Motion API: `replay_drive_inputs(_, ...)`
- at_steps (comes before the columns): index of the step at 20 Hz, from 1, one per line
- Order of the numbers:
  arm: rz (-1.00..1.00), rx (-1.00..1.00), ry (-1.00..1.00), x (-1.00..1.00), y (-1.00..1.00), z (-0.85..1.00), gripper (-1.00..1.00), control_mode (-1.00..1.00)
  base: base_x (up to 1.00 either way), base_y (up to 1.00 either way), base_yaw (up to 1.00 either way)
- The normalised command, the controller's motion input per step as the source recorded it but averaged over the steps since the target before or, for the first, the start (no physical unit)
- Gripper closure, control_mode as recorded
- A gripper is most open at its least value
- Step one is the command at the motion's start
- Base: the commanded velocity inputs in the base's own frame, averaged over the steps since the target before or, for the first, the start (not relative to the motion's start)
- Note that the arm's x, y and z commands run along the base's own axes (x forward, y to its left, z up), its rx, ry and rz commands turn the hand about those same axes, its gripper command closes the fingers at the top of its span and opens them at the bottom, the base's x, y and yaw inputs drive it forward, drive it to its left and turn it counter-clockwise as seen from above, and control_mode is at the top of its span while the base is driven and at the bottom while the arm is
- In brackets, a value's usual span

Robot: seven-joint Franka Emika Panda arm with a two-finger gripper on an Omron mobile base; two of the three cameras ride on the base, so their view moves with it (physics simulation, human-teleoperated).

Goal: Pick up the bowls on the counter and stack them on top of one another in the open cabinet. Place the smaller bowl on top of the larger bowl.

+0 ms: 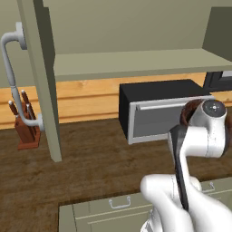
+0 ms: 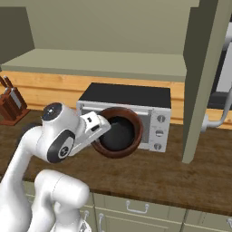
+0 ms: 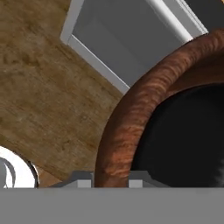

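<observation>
The larger bowl (image 2: pixel 118 133), reddish-brown with a dark inside, hangs tipped on its side above the counter (image 2: pixel 154 174), in front of a toaster oven. My gripper (image 2: pixel 102 131) is shut on its left rim. In the hand view the brown rim (image 3: pixel 131 113) runs between my fingertips (image 3: pixel 111 183). From the left base view a sliver of the bowl (image 1: pixel 189 111) peeks from behind my wrist. The open cabinet's shelf (image 1: pixel 136 63) (image 2: pixel 99 61) lies above and behind the bowl. The smaller bowl is out of view.
A grey toaster oven (image 1: pixel 154 120) (image 2: pixel 158 118) stands against the back panel, right behind the bowl. The cabinet doors (image 1: pixel 43 77) (image 2: pixel 204 77) hang open at either side, with long handles (image 1: pixel 11 77). A knife block (image 1: pixel 27 131) (image 2: pixel 9 106) sits far left. Drawer fronts (image 1: pixel 113 208) are below.
</observation>
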Motion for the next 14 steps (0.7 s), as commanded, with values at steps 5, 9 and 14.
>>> replay_drive_inputs(5, 0.0, -0.13, -0.42, -0.34, 0.53, 1.0, 1.0, -1.0, 0.0, 0.0, 0.0)
replay_drive_inputs(9, 0.03, -0.14, -0.37, -0.07, 0.5, 1.0, 1.0, -1.0, 0.0, 0.0, 0.0)
replay_drive_inputs(14, 0.08, -0.15, -0.3, 0.22, 0.42, 1.0, 1.0, -1.0, 0.0, 0.0, 0.0)
